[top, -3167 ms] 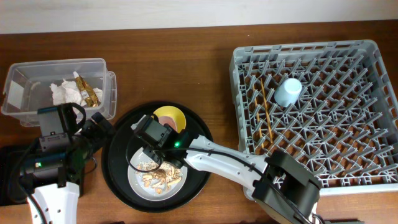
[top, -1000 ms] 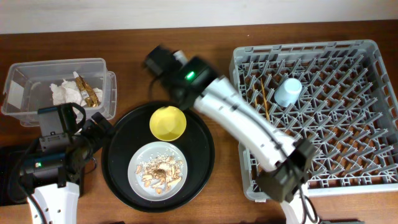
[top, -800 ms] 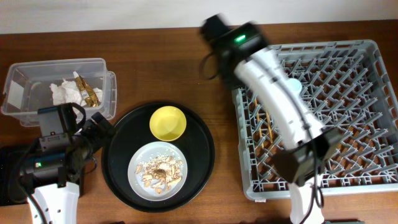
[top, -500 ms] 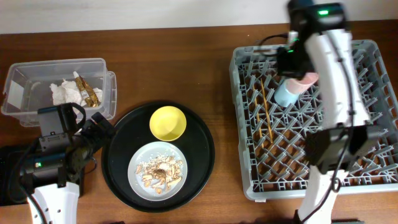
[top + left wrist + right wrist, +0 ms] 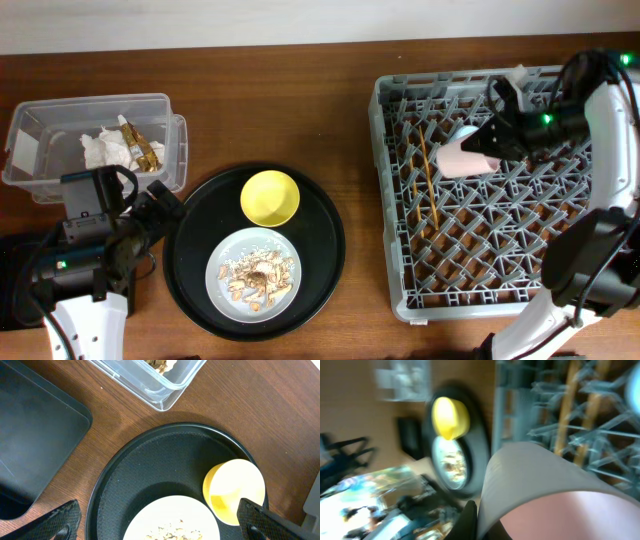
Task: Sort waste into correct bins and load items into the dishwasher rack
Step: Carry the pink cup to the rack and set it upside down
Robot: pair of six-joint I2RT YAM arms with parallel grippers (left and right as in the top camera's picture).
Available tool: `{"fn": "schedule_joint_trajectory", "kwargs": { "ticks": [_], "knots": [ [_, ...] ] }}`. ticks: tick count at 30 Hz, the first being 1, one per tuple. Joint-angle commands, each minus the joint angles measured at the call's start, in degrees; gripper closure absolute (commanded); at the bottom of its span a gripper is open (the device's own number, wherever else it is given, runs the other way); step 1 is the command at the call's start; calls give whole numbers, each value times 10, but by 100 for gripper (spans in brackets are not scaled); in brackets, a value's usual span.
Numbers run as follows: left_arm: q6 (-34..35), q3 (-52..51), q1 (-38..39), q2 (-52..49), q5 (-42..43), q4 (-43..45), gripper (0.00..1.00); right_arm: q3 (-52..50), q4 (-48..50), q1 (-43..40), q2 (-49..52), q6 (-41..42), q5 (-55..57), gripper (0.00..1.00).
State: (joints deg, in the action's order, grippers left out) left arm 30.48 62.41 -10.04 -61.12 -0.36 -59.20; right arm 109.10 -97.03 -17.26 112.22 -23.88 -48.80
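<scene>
Wooden table (image 5: 300,100), pegged rack (image 5: 480,262), pink cup (image 5: 462,158)

The work surface was a wooden table (image 5: 300,110) with a dark reddish-brown finish and visible grain. A pale off-white strip (image 5: 300,20) ran beyond its far edge; wall or floor could not be determined. Lighting was even.

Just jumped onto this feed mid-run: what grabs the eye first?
First, the right gripper holds the small pink cup tipped on its side over the big grey dishwasher rack, at the far right. Next comes the round black tray in the middle, carrying the yellow bowl and a plate scattered with tan scraps.
</scene>
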Motion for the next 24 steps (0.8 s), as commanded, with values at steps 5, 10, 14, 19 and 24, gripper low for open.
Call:
{"fn": "schedule_joint_trajectory", "kwargs": {
  "ticks": [5, 10, 14, 19, 24],
  "knots": [
    [-3, 0, -2, 1, 4, 0, 1, -174, 22, -58, -3, -184, -212, 96],
    [-3, 0, -2, 1, 4, 0, 1, -250, 60, -77, -3, -183, -273, 96],
    [-3, 0, -2, 1, 4, 0, 1, -274, 90, -75, 5, -165, -275, 96],
    [-3, 0, -2, 1, 4, 0, 1, -291, 105, -76, 51, -139, -271, 96],
    [-3, 0, -2, 1, 4, -1, 1, -291, 110, -76, 79, -127, -252, 96]
  ]
}}
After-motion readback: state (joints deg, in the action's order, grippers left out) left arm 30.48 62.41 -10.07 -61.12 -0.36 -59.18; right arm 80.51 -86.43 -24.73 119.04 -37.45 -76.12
